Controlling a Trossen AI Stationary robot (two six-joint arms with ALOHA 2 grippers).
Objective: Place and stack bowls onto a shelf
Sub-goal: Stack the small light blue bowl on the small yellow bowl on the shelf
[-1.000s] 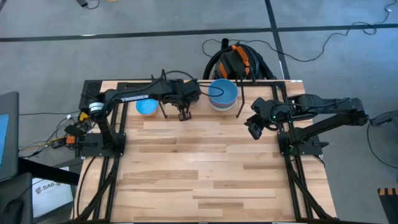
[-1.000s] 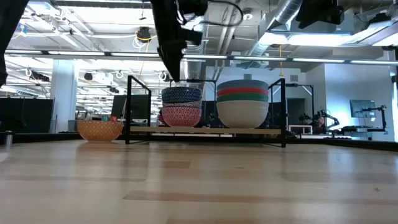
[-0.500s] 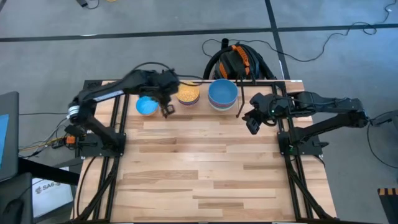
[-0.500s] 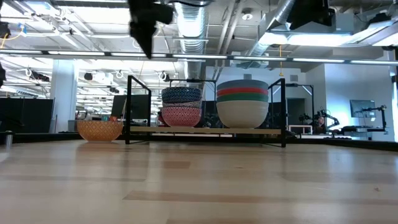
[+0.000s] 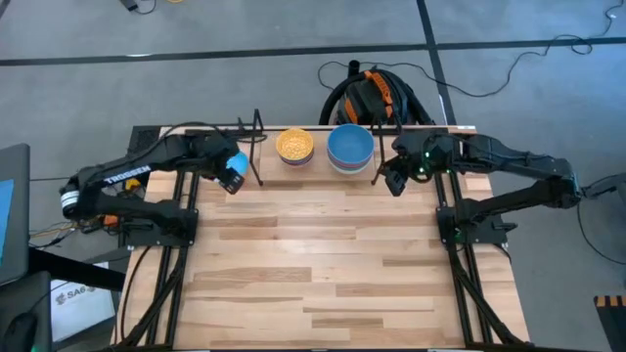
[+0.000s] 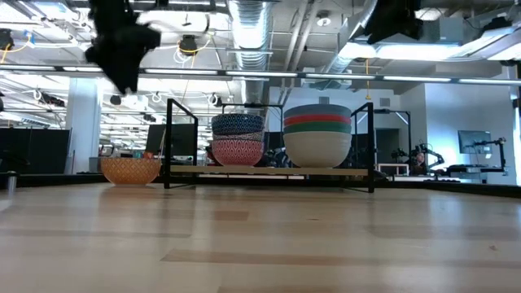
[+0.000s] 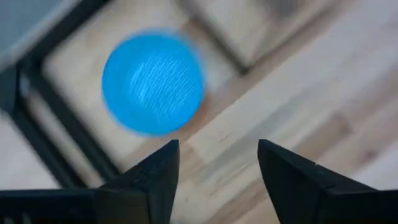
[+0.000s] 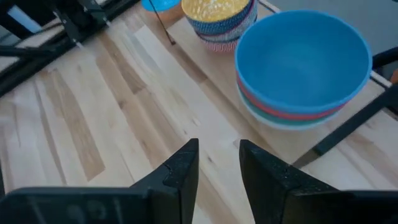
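The black rod shelf (image 6: 269, 170) stands at the table's far edge. On it are a yellow-lined bowl (image 5: 295, 145) on top of patterned bowls (image 6: 238, 140), and a stack with a large blue bowl (image 8: 303, 57) on top. A light blue bowl (image 7: 153, 84) rests on its base on the table, left of the shelf. My left gripper (image 7: 217, 168) hovers open above this bowl and touches nothing. My right gripper (image 8: 217, 163) hangs open in the air near the shelf's right end, with nothing between its fingers.
Black arm-mount rails (image 5: 166, 254) run along the table's left and right sides. The near half of the wooden table (image 5: 323, 284) is bare boards. An orange and black vacuum cleaner stands on the floor behind the table.
My left gripper has swung from by the shelf's left stack toward the table's left edge and now hangs over the light blue bowl. The yellow-lined bowl, which the arm covered before, now shows. My right gripper has moved a little toward the far edge and the shelf.
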